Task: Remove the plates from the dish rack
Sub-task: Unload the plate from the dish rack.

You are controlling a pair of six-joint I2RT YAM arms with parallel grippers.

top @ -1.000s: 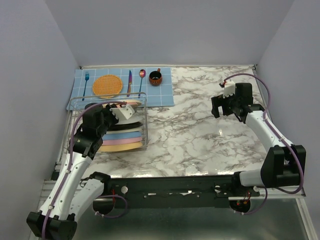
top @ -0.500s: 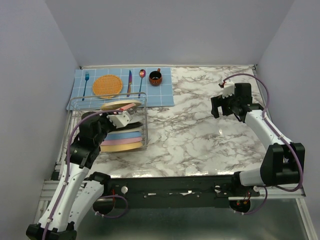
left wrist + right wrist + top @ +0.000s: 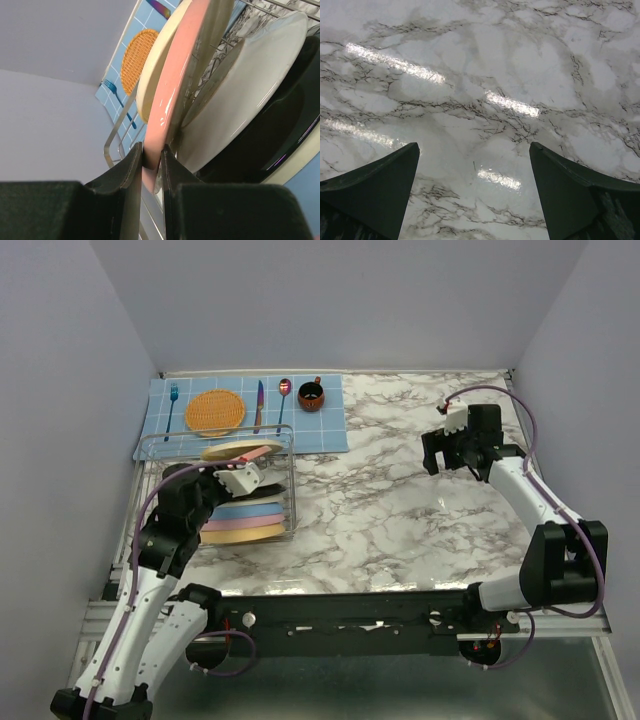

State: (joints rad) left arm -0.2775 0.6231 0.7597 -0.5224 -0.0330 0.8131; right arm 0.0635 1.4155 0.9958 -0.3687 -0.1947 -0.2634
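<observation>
No plates (image 3: pixel 245 528) are out of the dish rack (image 3: pixel 293 480) yet.
One is in hand: the left gripper (image 3: pixel 150 159) is clenched on the rim of the pink plate (image 3: pixel 175 85), standing among the others (all left to do); the right gripper (image 3: pixel 472 190) hangs spread wide over the marble table (image 3: pixel 400 510).

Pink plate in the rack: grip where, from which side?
Grip the pink plate by its thin rim, edge-on from the near side, as the left gripper does, one of the jaws on each face. It stands on edge in the dish rack, cream plate and white plate crowding its faces, so only the rim is free.
</observation>
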